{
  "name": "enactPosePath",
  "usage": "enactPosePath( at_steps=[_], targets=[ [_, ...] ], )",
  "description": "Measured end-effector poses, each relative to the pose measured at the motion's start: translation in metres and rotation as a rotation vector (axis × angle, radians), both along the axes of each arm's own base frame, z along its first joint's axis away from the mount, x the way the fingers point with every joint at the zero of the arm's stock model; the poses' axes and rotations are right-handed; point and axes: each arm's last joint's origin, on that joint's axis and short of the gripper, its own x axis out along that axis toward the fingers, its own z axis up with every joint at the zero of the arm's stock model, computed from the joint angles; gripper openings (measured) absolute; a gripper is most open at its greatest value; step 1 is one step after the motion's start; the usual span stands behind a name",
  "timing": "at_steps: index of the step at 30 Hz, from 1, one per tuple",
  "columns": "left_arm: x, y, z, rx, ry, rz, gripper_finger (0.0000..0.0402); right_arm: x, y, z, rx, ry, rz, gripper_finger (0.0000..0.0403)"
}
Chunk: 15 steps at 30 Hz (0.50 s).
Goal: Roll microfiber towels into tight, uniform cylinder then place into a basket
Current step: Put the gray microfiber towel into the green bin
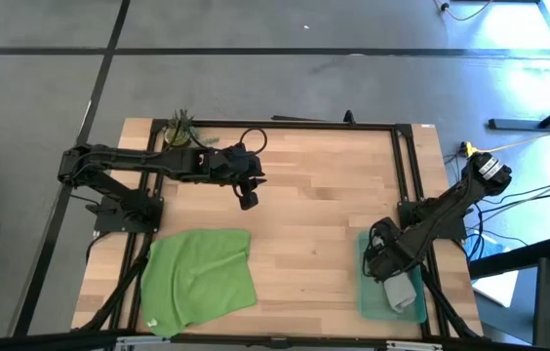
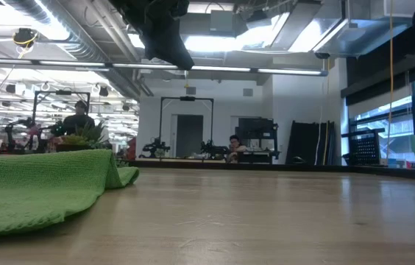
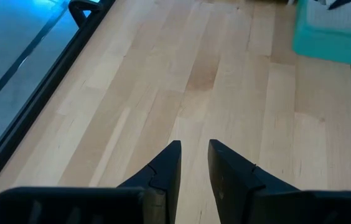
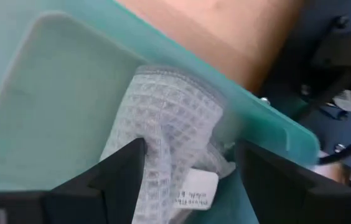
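Right wrist view shows your right end effector (image 4: pixel 185 171) spread astride the grey towel (image 4: pixel 163 143), releasing it into the basket (image 4: pixel 51 93); left end effector (image 3: pixel 194 163) waits, slightly parted.

On the desk (image 1: pixel 304 214), the flat towel (image 1: pixel 200 276) lies at the front left corner and the basket (image 1: pixel 365 292) sits at the front right corner, well apart from it. The rolled towel (image 1: pixel 402 290) lies inside the basket, with the right tool (image 1: pixel 384 263) just above it and its fingers either side. The left tool (image 1: pixel 248 200) hangs over the bare middle-left of the desk, behind the flat towel.
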Motion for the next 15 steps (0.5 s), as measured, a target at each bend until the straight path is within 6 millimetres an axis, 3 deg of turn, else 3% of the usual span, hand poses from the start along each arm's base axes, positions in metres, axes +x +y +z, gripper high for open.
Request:
enactPosePath(
  at_steps=[6, 10, 15],
  targets=[
    [0.0, 0.0, 0.0, 0.0, 0.0, 0.0, 0.0076, 0.003, 0.002, 0.03, -0.046, 0.031, 0.003, 0.0251],
    [0.0, 0.0, 0.0, 0.0, 0.0, 0.0, 0.0076, 0.016, 0.009, 0.045, -0.054, -0.131, 0.033, 0.0251],
    [0.0, 0.0, 0.0, 0.0, 0.0, 0.0, 0.0076, 0.026, 0.013, 0.036, -0.076, -0.321, 0.052, 0.0251]
  ],
)
